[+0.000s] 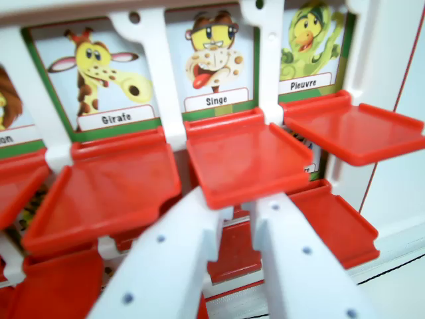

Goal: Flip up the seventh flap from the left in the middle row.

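The wrist view looks closely at a white game board (154,40) with picture cards and red flaps. Cards labelled Girafe (99,73), Singe (214,56) and Pieuvre (307,46) stand upright in the far row. In front of each lies a red flap: left (106,193), middle (249,156), right (352,129). My gripper (238,205) rises from the bottom edge, its two white fingers (166,259) apart and open. The fingertips meet the front edge of the middle flap, below the Singe card. Nothing is clamped between them.
More red flaps (332,222) lie in the nearer row under and beside the fingers. Another red flap (16,183) shows at the wrist view's left edge. The board's white frame (375,60) ends at the wrist view's right, with a pale surface (405,186) beyond it.
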You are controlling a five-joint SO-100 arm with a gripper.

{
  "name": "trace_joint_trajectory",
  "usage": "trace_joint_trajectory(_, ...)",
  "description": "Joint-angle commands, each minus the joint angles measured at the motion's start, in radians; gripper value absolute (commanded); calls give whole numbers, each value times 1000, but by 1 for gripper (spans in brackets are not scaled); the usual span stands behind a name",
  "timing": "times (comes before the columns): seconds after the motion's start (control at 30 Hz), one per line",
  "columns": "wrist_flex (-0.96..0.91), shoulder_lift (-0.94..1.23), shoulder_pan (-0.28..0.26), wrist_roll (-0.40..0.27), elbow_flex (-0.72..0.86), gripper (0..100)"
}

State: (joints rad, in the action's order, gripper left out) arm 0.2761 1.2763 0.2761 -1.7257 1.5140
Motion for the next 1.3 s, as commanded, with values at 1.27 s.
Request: trace_joint_trajectory(1.27,756,657,-135,0,-133,0)
